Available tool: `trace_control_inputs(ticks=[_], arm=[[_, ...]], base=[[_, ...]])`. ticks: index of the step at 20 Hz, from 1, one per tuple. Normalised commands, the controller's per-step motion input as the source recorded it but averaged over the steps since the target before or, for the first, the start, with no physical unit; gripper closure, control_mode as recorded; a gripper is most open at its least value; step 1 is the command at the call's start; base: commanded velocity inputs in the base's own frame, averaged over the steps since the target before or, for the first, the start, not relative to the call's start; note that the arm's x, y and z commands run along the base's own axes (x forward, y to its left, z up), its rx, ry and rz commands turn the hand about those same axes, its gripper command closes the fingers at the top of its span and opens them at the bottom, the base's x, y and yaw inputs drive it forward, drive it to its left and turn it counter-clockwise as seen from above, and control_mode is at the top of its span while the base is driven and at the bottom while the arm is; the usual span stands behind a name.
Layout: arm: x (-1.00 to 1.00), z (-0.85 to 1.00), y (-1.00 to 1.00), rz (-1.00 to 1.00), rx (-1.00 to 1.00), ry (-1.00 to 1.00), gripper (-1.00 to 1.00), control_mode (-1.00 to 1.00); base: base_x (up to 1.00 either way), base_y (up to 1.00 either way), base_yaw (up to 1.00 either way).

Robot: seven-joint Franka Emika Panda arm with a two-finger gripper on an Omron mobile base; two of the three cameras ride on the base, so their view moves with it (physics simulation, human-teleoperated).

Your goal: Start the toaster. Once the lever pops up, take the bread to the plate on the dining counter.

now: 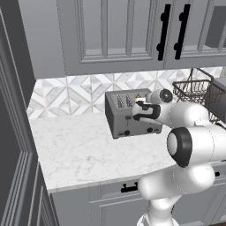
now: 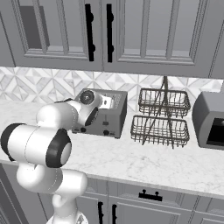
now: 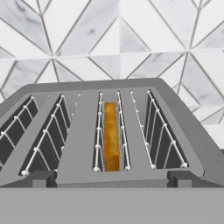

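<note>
Open marble worktop [image 1: 79,150] left of the fingers, bare up to its front edge. Just ahead of and below them, toaster [image 3: 109,131], its back near the tiled wall [image 3: 109,39]; bread [image 3: 111,135] upright in the third slot from the left. Wire basket rack [image 2: 162,117] well right. No readable writing. Gripper [image 1: 137,110] spread wide, grasping nothing, over the toaster front.

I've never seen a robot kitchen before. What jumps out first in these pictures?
The big white arm fills the foreground, reaching over the marble worktop toward a boxy grey toaster by the patterned backsplash. From the hand view, an orange-tan piece of bread sits down in one of the toaster's four slots. A two-tier wire basket stands to the toaster's right.
</note>
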Motion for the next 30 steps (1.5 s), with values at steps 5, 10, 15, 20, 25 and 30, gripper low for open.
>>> trace_control_inputs(ticks=[5,10,15,20,25,30], arm=[[0.0,0.0,0.0,0.0,0.0,0.0,-1.0,-1.0],[0.0,0.0,0.0,0.0,0.0,0.0,-1.0,-1.0],[0.0,0.0,0.0,0.0,0.0,0.0,-1.0,-1.0],[0.0,0.0,0.0,0.0,0.0,0.0,-1.0,-1.0],[0.0,0.0,0.0,0.0,0.0,0.0,-1.0,-1.0],[0.0,0.0,0.0,0.0,0.0,0.0,-1.0,-1.0]], base=[[0.0,0.0,0.0],[0.0,0.0,0.0],[0.0,0.0,0.0],[0.0,0.0,0.0],[0.0,0.0,0.0],[0.0,0.0,0.0]])
